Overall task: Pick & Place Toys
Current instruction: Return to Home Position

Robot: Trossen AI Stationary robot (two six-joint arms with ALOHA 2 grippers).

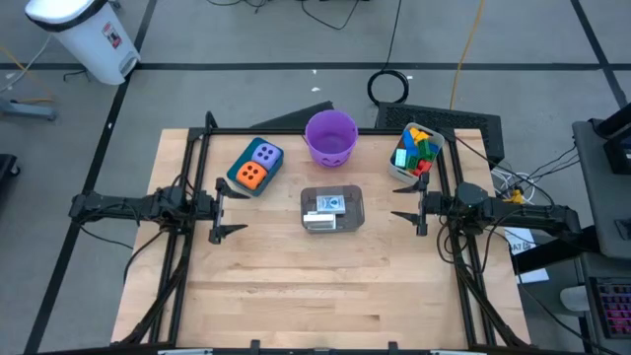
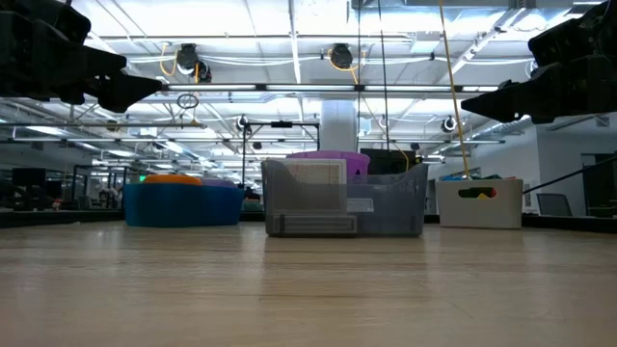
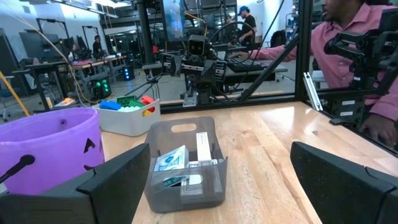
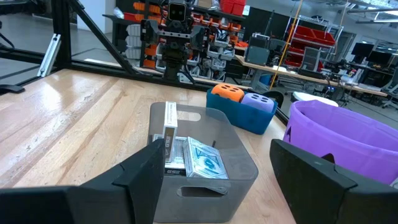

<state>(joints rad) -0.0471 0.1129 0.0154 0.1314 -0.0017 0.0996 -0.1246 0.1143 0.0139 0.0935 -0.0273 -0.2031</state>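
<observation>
Hovering over the left part of the desk [image 1: 296, 296], the left claw [image 1: 235, 209] is seen spread wide with nothing held, raised well clear of the wood. Just beyond it, the teal bin [image 1: 234, 177] carries the orange die [image 1: 251, 177] and the purple die [image 1: 266, 154], side by side. At the far middle the purple bucket [image 1: 330, 136] is noted. Nearer than it, a grey clear tub [image 1: 308, 212] holds printed cards [image 1: 332, 204]. Farther right, coloured blocks [image 1: 416, 151] are heaped in a white tub [image 1: 397, 168]. The right claw [image 1: 398, 201] is mirrored over the right part, likewise agape and empty. The homing step is judged nearly done. Height should be kept, each arm drawn back along its own side, and no sweep made over bin or tubs. Both claws are best left unloaded.
</observation>
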